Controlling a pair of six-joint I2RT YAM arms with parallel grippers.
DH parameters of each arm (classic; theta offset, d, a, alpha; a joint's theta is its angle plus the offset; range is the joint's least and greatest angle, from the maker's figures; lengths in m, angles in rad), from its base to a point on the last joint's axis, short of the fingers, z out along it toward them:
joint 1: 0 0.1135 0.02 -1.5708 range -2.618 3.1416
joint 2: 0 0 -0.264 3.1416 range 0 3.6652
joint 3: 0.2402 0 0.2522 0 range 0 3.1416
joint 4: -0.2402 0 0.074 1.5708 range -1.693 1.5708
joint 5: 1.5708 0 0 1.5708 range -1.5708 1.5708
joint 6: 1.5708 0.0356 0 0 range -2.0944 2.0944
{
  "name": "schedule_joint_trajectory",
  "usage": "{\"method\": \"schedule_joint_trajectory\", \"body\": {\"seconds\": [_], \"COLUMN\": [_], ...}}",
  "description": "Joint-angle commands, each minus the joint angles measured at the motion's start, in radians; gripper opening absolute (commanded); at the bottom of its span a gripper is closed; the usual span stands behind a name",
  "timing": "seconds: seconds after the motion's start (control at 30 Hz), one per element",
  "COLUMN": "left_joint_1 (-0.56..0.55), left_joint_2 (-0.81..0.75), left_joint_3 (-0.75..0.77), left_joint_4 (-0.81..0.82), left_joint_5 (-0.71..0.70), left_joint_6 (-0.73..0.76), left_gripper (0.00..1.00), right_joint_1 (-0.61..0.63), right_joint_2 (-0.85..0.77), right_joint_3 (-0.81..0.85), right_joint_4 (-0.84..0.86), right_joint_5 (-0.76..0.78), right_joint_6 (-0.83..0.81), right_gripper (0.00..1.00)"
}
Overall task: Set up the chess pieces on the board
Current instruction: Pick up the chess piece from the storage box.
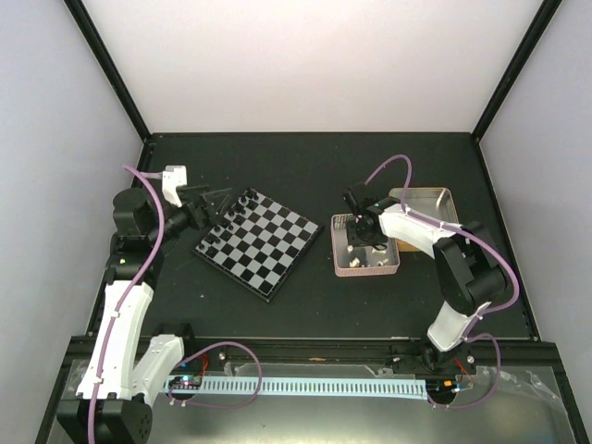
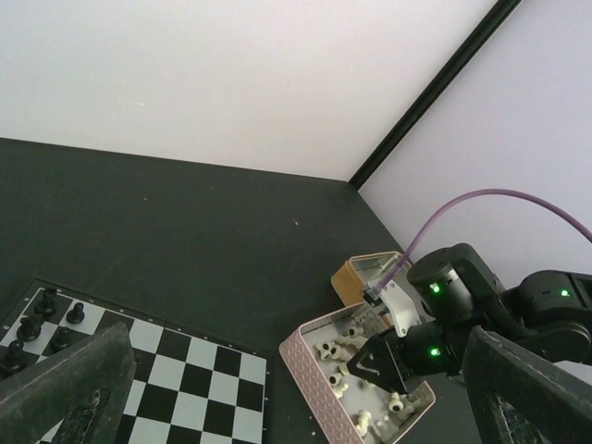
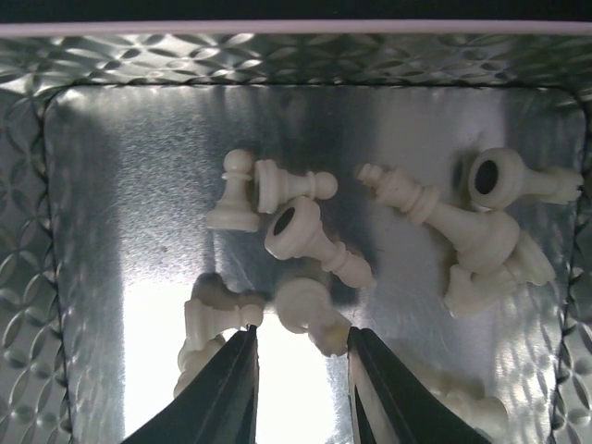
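One board [image 1: 262, 244], one pink tin [image 1: 366, 274], one gold tin [image 1: 431, 200]

The chess pieces [image 3: 301, 231] were cream-white on the silvery, plain floor of the pink tin [image 2: 310, 379], the board [image 1: 264, 245] showed black and silver-grey checks within a black edge, the other tin [image 2: 354, 277] was gold, and the table [image 1: 370, 314] was dull black.
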Motion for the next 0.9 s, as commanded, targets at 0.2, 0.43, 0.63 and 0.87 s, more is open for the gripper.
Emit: {"method": "schedule_joint_trajectory", "body": {"seconds": [0.2, 0.43, 0.63, 0.87], "left_joint_1": [-0.007, -0.009, -0.01, -0.01], "left_joint_2": [-0.003, -0.002, -0.001, -0.001], "left_joint_3": [-0.006, -0.009, -0.008, -0.009], "left_joint_4": [-0.013, -0.017, -0.019, -0.025], "left_joint_5": [-0.013, -0.016, -0.018, -0.021], "left_joint_6": [0.015, 0.018, 0.021, 0.021], "left_gripper": [0.99, 0.99, 0.99, 0.99], "right_joint_1": [0.005, 0.005, 0.005, 0.005], "right_joint_2": [-0.072, -0.043, 0.009, 0.06], "right_joint_3": [-0.03, -0.029, -0.001, 0.026], "right_joint_4": [0.052, 0.059, 0.076, 0.087], "right_joint_5": [0.046, 0.044, 0.029, 0.033], "right_joint_6": [0.028, 0.037, 0.02, 0.009], "right_gripper": [0.29, 0.33, 0.26, 0.21]}}
